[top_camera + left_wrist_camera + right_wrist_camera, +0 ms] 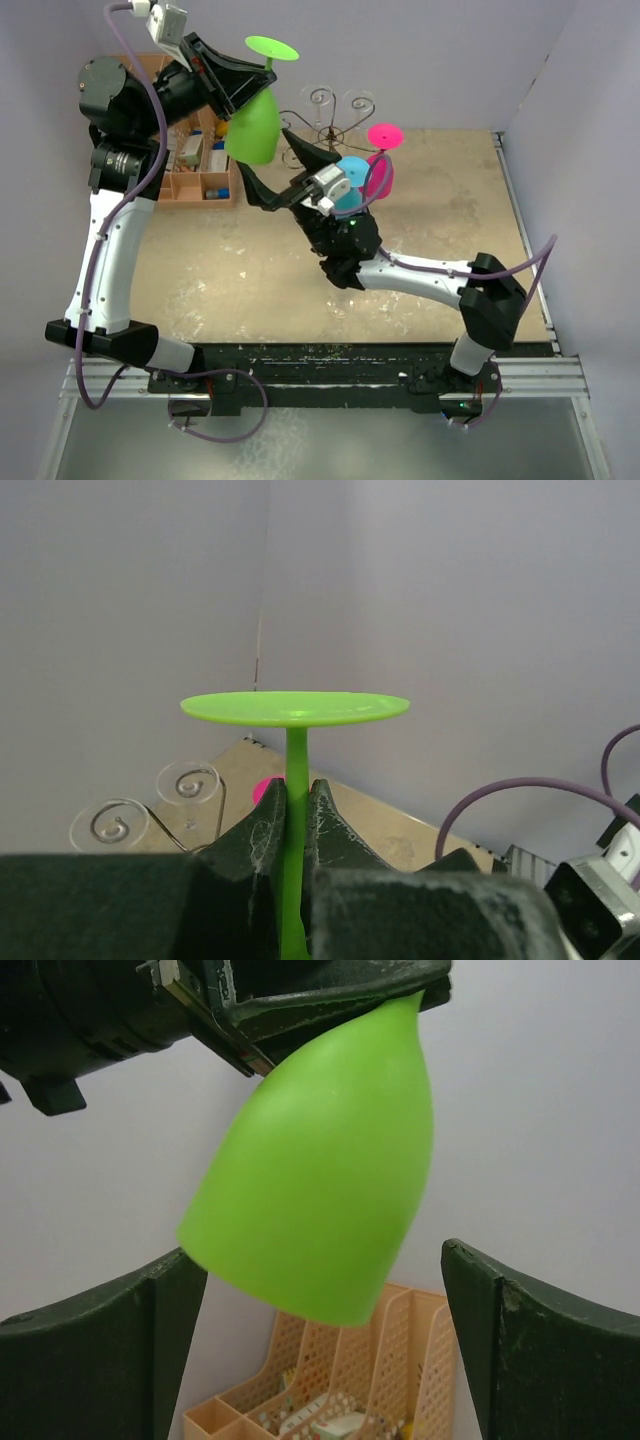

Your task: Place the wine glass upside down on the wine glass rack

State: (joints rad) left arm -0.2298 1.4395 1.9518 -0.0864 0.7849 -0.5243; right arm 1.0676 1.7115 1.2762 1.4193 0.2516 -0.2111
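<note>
the green glass [252, 130] hangs in the air, left of the rack [322, 98] and well above the worktop [250, 280]. it is already upside down, foot on top and bowl mouth-down. the left jaws are closed on its stem just under the foot. that grip looks deliberate: it leaves the foot free to slide onto a scroll arm while the bowl hangs below.

the right jaws are spread wide and hold nothing. they sit just under the bowl with a finger on either side, and the wrist view shows a gap on both sides. they are probably there to steady the bowl.

a pink glass [380, 172] already hangs upside down on the rack's right side. a blue glass [350, 190] sits beside it, partly hidden by the right arm, so the back and left scrolls look free. the peach organizer [195, 172] stands by the left arm and plays no part.

the glass has yet to reach the rack. the right arm lies between them, so a bump is the risk.
</note>
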